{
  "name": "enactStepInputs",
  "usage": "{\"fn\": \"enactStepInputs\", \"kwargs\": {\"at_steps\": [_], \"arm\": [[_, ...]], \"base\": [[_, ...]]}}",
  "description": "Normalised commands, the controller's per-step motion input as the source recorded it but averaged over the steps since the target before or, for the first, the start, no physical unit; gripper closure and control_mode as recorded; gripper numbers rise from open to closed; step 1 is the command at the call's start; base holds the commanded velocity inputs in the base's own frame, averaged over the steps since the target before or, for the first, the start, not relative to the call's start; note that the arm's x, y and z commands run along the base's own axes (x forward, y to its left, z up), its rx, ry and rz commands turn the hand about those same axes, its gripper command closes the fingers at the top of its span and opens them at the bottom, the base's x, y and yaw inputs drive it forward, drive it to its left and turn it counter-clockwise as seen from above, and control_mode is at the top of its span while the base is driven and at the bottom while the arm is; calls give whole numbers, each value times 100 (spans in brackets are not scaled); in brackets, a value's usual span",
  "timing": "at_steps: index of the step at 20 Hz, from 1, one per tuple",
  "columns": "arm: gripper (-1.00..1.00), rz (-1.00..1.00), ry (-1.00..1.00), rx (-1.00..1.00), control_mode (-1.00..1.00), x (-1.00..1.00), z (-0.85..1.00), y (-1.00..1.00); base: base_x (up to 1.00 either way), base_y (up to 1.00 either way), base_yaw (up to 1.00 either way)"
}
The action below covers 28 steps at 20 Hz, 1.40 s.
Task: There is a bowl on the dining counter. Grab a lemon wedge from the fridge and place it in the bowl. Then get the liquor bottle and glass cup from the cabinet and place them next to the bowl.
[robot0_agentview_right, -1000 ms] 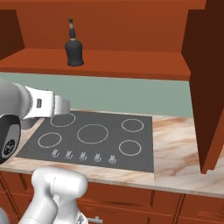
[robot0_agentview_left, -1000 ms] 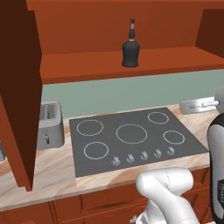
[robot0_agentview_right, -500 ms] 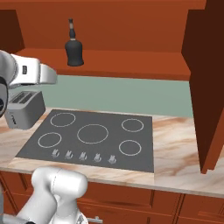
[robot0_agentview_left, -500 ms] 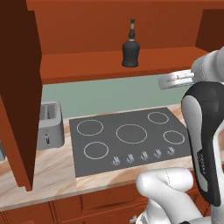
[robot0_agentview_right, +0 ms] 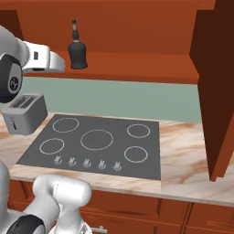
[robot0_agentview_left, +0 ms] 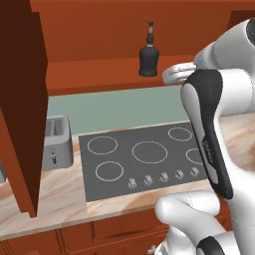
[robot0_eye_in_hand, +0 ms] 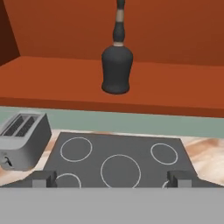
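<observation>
I had the claw (robot0_eye_in_hand: pixel 112 178) spread fully wide and empty, aimed at the dark squat liquor bottle with a slim neck (robot0_eye_in_hand: pixel 117 61), which stood upright on the reddish wooden cabinet shelf (robot0_eye_in_hand: pixel 175 87) above the dark glass cooktop (robot0_eye_in_hand: pixel 118 157), well short of contact. I took the step in hand to be the reach for that bottle. To do it well I judged I should keep the claw level, centre the wide belly between the fingertips (robot0_eye_in_hand: pixel 43 178), go in straight along the shelf and close low on the body, not the neck, so it wouldn't tip. The silver toaster (robot0_agentview_left: pixel 56 142) sat on the marble table (robot0_agentview_right: pixel 187 160) left of the cooktop, out of the path. Couldn't spot the glass cup.
</observation>
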Motion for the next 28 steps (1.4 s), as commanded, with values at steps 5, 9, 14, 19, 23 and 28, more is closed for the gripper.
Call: {"fn": "enactStepInputs", "kwargs": {"at_steps": [5,9,14,19,23,28], "arm": [[-100,0,-6,0,-100,61,0,6],[-100,0,-1,0,-100,63,1,8],[-100,0,0,0,-100,62,5,6],[-100,0,0,0,-100,54,25,1],[-100,-1,0,0,-100,48,31,0],[-100,-1,0,0,-100,48,13,0]], "base": [[0,0,0],[0,0,0],[0,0,0],[0,0,0],[0,0,0],[0,0,0]]}}
